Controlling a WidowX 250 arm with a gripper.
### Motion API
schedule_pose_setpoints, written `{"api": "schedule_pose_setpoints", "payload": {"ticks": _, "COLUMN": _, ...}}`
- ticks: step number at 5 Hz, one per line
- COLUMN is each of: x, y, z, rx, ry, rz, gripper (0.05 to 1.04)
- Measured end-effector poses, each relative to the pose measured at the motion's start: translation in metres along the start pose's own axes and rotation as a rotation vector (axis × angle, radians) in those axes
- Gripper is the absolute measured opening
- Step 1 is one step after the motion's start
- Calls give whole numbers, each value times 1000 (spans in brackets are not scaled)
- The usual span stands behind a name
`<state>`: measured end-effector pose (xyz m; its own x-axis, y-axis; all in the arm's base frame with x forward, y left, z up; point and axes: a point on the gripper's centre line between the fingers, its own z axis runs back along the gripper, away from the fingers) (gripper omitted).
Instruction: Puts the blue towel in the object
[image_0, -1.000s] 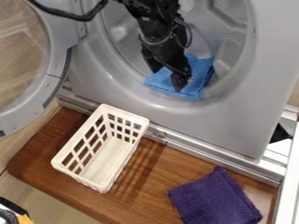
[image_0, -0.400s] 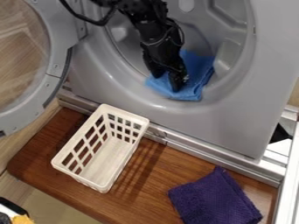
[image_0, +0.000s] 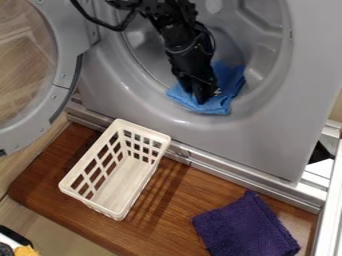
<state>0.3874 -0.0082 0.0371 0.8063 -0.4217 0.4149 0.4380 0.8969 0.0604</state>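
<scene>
At the left of the view we see the open door (image_0: 65, 70) of the washer (image_0: 267, 140). Next comes the white basket (image_0: 123, 182), standing on the wooden surface (image_0: 170, 215), its long axis running from lower left to upper right, below and to the left of the end effector (image_0: 201, 97). Then we reach the blue towel (image_0: 232, 82), in the washer's mouth on its lower rim. The end effector points down at the towel's near part and touches it, and the towel spreads out beneath and to both sides, more of it up to the right. We cannot tell whether the end effector grips the towel or is open. Rightmost, the purple cloth (image_0: 244, 225) lies on the surface. If the basket is the object meant, we judge the towel must go down-left.
</scene>
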Motion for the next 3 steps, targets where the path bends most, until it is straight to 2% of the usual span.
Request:
{"api": "schedule_pose_setpoints", "payload": {"ticks": 1, "x": 0, "y": -5, "z": 1, "rx": -1, "ry": 5, "rz": -24, "gripper": 235}}
{"api": "schedule_pose_setpoints", "payload": {"ticks": 2, "x": 0, "y": -5, "z": 1, "rx": -1, "ry": 2, "rz": -22, "gripper": 92}}
{"api": "schedule_pose_setpoints", "payload": {"ticks": 3, "x": 1, "y": -5, "z": 1, "rx": 1, "ry": -1, "rz": -28, "gripper": 53}}
